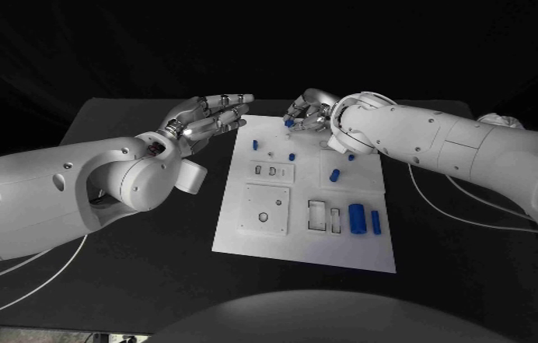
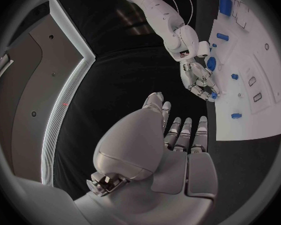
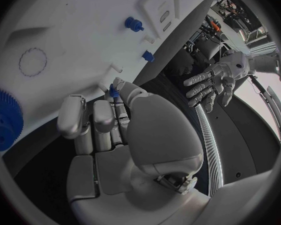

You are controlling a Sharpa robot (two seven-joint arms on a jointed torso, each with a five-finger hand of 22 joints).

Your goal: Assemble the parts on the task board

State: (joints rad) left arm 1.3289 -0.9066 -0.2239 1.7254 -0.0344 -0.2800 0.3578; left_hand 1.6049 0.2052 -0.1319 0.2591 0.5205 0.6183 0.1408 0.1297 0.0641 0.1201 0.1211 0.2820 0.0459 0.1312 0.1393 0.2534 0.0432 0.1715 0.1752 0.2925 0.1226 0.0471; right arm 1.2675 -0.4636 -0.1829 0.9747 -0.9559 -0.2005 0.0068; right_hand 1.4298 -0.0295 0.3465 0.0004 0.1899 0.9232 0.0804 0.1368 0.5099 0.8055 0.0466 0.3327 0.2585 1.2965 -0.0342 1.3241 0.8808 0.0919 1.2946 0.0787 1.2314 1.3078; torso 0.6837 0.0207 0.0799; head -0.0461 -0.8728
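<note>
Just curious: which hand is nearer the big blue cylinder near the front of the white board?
The right hand. Both hands sit at the board's far end, away from the cylinder; the left hand hovers off the board's left edge.

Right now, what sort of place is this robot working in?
Probably a robotics test lab: a black-draped table holds a white task board with small blue parts, and dark cloth hangs behind.

A black tabletop (image 1: pixel 134 226) lies under dim light. Black drapery (image 1: pixel 269 24) hangs behind it. Grey wall panels (image 2: pixel 28 85) stand beside a bright light strip (image 2: pixel 65 95).
</note>
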